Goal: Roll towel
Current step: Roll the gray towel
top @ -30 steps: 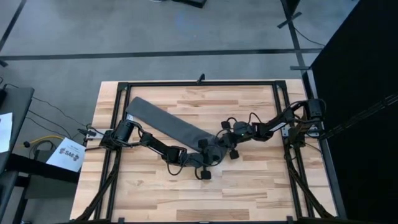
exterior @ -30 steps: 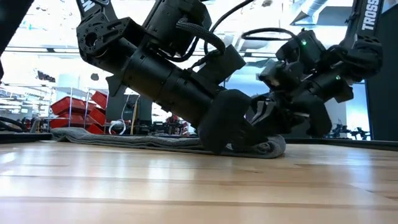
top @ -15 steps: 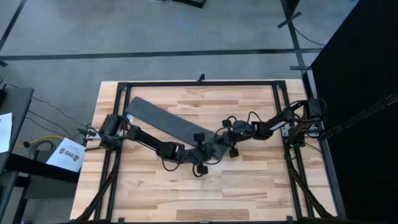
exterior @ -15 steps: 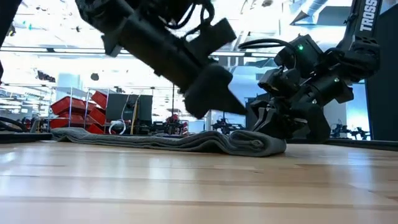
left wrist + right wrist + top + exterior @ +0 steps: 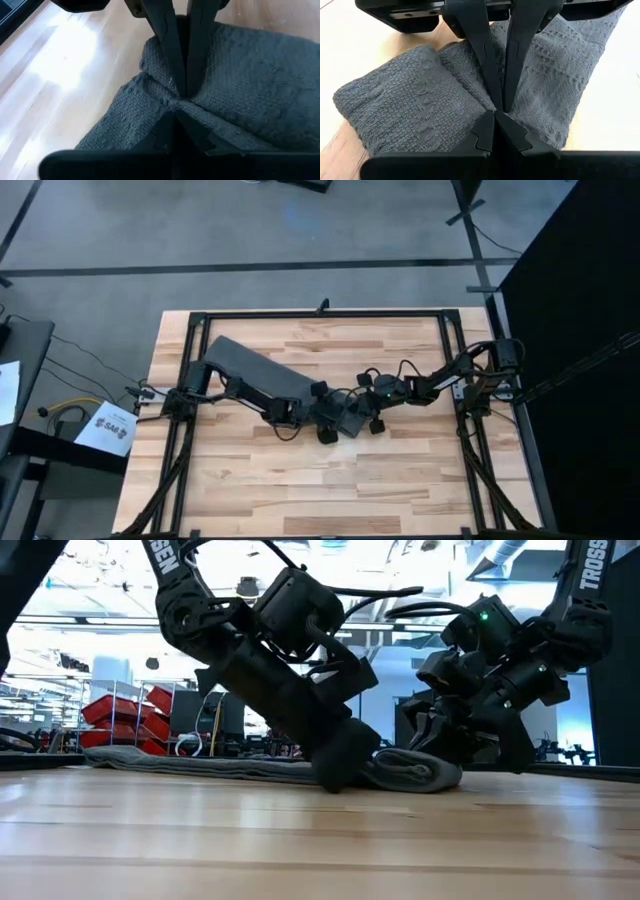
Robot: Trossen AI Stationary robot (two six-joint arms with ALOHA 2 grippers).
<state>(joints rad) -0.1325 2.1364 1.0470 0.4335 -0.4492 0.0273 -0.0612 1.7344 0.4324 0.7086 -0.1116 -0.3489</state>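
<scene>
My left gripper [image 5: 181, 95] and right gripper [image 5: 499, 107] each pinch the towel [image 5: 262, 376] at its rolled end, mid-table [image 5: 400, 470].

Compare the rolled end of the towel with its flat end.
The rolled end is bunched into a thick bundle near the table's middle; the flat end lies thin and spread toward the far left corner. The left gripper and right gripper pinch the rolled end; nothing touches the flat end. Both are dark grey.

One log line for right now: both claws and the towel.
left claw: shut on towel at rolled end | right claw: shut on towel, same end | towel: partly rolled, rest flat on table
</scene>
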